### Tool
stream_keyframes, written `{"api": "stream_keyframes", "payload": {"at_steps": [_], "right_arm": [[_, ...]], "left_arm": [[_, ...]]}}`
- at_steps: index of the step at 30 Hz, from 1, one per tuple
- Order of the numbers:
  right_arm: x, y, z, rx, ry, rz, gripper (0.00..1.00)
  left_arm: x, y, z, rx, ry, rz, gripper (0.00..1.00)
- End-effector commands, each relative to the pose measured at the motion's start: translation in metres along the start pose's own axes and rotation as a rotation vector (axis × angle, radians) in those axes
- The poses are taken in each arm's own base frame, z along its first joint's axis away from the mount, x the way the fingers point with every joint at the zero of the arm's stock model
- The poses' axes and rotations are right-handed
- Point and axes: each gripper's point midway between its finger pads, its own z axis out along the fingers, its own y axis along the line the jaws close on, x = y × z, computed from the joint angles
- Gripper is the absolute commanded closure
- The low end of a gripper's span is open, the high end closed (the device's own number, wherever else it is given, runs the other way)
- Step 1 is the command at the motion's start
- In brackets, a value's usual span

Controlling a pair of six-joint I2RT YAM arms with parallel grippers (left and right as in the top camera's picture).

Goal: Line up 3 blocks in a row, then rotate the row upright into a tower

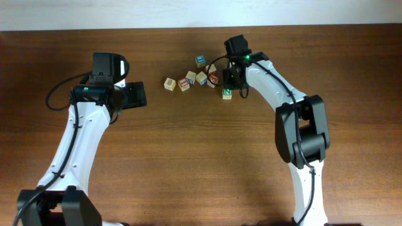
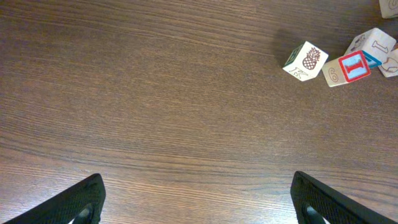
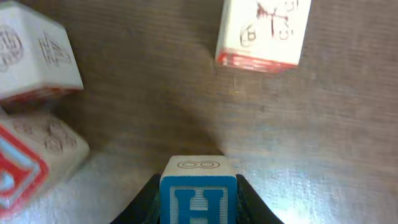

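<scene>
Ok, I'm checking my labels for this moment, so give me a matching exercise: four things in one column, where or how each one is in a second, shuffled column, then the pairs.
Things
1. blue H block
2. green N block
3. pineapple block
4. left gripper

Place or state
A. open above bare tabletop
B. the block lying nearest the left gripper
C. between the fingers of the right gripper
D. letter-up on the tabletop, just outside the right gripper

Pairs: 1-C, 2-D, 3-B, 4-A
</scene>
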Motion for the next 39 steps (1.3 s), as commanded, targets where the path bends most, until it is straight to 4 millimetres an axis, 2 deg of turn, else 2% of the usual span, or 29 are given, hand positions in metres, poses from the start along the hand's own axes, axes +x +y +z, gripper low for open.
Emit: {"api": "stream_keyframes", "payload": {"at_steps": [1, 2, 3, 5, 7, 8, 9, 10, 12, 14, 16, 17, 21, 22, 24, 25, 26, 29, 31, 32, 34, 35, 36, 39], "right_arm": [[-0.025, 0.009, -0.08, -0.087, -0.098, 0.032, 0.85], [-0.018, 0.019, -0.103, -0.157, -0.076, 0.027, 0.85], [0.002, 0.032, -0.122, -0.236, -0.005, 0.018, 0.85], [0.033, 0.047, -0.125, -0.268, 0.115, 0.002, 0.85], [0.087, 0.067, -0.115, -0.24, 0.286, -0.004, 0.84], [0.104, 0.068, -0.105, -0.194, 0.326, 0.012, 0.78], [0.116, 0.058, -0.089, -0.112, 0.332, 0.057, 0.79], [0.12, 0.054, -0.081, -0.084, 0.327, 0.079, 0.79], [0.125, 0.046, -0.051, -0.047, 0.27, 0.116, 0.79], [0.124, 0.042, -0.037, -0.035, 0.225, 0.084, 0.78], [0.121, 0.039, -0.036, -0.02, 0.21, 0.058, 0.68], [0.122, 0.04, -0.036, -0.023, 0.211, 0.057, 0.59], [0.116, 0.043, -0.049, -0.034, 0.228, 0.057, 0.54], [0.109, 0.046, -0.054, -0.047, 0.218, 0.046, 0.54], [0.077, 0.052, -0.072, -0.07, 0.138, -0.004, 0.5], [0.056, 0.05, -0.078, -0.052, 0.07, 0.005, 0.47], [0.033, 0.044, -0.075, -0.045, -0.014, 0.028, 0.47], [0.013, 0.037, -0.053, -0.024, -0.085, 0.106, 0.47], [0.015, 0.031, -0.04, 0.02, -0.082, 0.131, 0.47], [0.018, 0.031, -0.027, 0.029, -0.071, 0.129, 0.45], [0.023, 0.033, -0.013, 0.027, -0.051, 0.126, 0.46], [0.024, 0.033, -0.012, 0.028, -0.049, 0.125, 0.51], [0.023, 0.033, -0.012, 0.026, -0.052, 0.126, 0.65], [0.025, 0.035, -0.012, 0.014, -0.042, 0.125, 0.71]], "left_arm": [[-0.005, 0.0, -0.001, -0.009, -0.008, -0.011, 0.06], [-0.005, 0.0, -0.001, -0.009, -0.008, -0.011, 0.05], [-0.005, 0.0, -0.001, -0.009, -0.008, -0.011, 0.05], [-0.005, 0.0, -0.001, -0.009, -0.008, -0.011, 0.05], [-0.005, 0.0, -0.001, -0.009, -0.01, -0.012, 0.04], [-0.006, 0.0, -0.001, -0.009, -0.012, -0.012, 0.04], [-0.006, 0.0, -0.001, -0.009, -0.013, -0.012, 0.03], [-0.006, 0.0, -0.001, -0.008, -0.013, -0.012, 0.03], [-0.006, 0.0, -0.001, -0.008, -0.012, -0.012, 0.02], [-0.006, 0.0, -0.001, -0.008, -0.012, -0.011, 0.02], [-0.006, 0.0, -0.001, -0.008, -0.012, -0.011, 0.02], [-0.006, 0.0, -0.001, -0.008, -0.012, -0.012, 0.02], [-0.006, 0.0, -0.001, -0.008, -0.012, -0.012, 0.01], [-0.006, 0.0, -0.001, -0.008, -0.012, -0.012, 0.01], [-0.006, 0.0, -0.001, -0.008, -0.012, -0.011, 0.01], [-0.006, 0.0, -0.001, -0.009, -0.012, -0.012, 0.01], [-0.006, 0.0, -0.001, -0.008, -0.012, -0.012, 0.01], [-0.006, 0.0, -0.001, -0.009, -0.012, -0.012, 0.01], [-0.006, 0.0, -0.001, -0.009, -0.012, -0.011, 0.01], [-0.006, 0.0, -0.001, -0.008, -0.012, -0.011, 0.01], [-0.006, 0.0, 0.0, -0.009, -0.011, -0.012, 0.01], [-0.006, 0.0, -0.001, -0.009, -0.012, -0.012, 0.01], [-0.006, 0.0, 0.0, -0.009, -0.011, -0.012, 0.01], [-0.006, 0.0, -0.001, -0.008, -0.012, -0.011, 0.01]]}}
